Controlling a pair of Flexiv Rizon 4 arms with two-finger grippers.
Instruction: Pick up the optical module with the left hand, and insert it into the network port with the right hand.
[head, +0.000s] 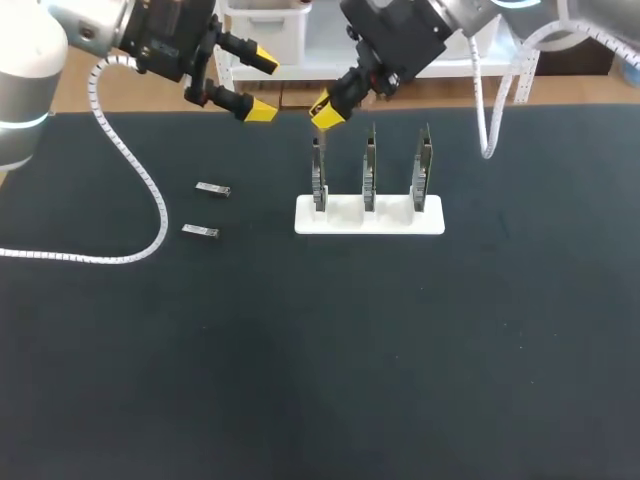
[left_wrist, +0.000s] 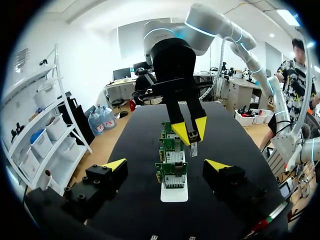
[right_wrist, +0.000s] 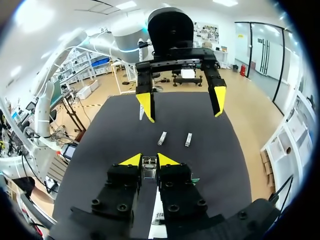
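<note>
Dark matting covers the table (head: 300, 400), and its near half is bare. Toward the left side lie two loose optical modules, close to each other: the nearer module (head: 200, 231) and the farther module (head: 213, 189), both flat on the surface. Right of them, about midway across, a white stand (head: 400, 222) holds three upright green circuit boards (head: 369, 170) in a row, each in its own slot. Above the leftmost board hangs the right gripper (head: 328, 110), its yellow tips pinching a third optical module (right_wrist: 149, 167) between them, clear of the board. Close to the table's far edge, left of the stand, the left gripper (head: 258, 84) hangs in the air with its fingers spread wide and nothing between them.
</note>
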